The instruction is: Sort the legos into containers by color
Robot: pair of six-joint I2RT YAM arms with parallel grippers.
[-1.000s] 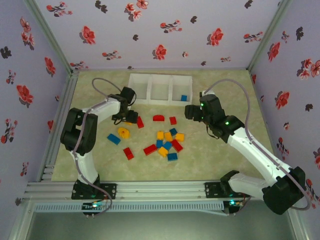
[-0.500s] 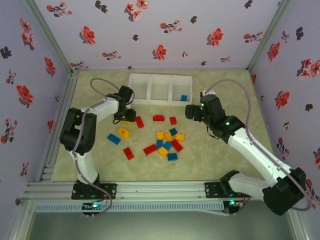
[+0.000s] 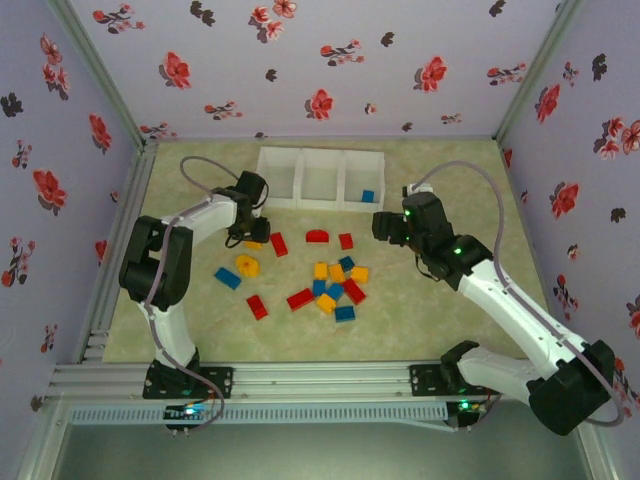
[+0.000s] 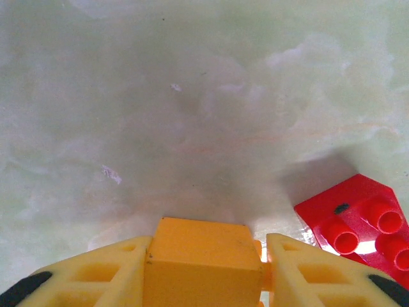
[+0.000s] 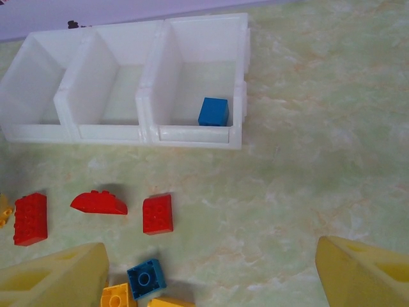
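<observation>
You have before you the table (image 3: 440,300), with a pale green marbled top, closed in by walls (image 3: 330,60) of lilac cloth with red and dark flowers. Two arms reach over it from the near edge. The left arm (image 3: 165,265) bends toward the back left, and the right arm (image 3: 510,310) stretches toward the back, right of the middle.

At the back of the table stands the row of three white bins (image 3: 322,178), joined side by side. The right bin holds one blue cube (image 5: 213,111).

The left gripper (image 3: 250,238) is just in front of the left bin. In its wrist view you see its fingers (image 4: 300,268) closed on an orange brick (image 4: 198,243), which sits tight between them, very near the table. I cannot tell if the brick touches the surface. Just beside it, on the right, a long red brick (image 4: 358,220) lies flat with its studs up.

The right gripper (image 3: 385,226) is above the table, in front of the right bin. From its own camera the yellow fingers (image 5: 57,278) are spread wide, with nothing between them. Under this camera lie a red arched brick (image 5: 98,203) and a small red brick (image 5: 157,213), a little apart. Closer to the fingers, a blue brick (image 5: 146,278) touches an orange one.

The main heap of bricks (image 3: 335,282), in red, orange and blue, is in the middle of the table. Three pieces lie apart on its left: a round orange piece (image 3: 247,265), a blue piece (image 3: 227,278) and a red piece (image 3: 257,306).
</observation>
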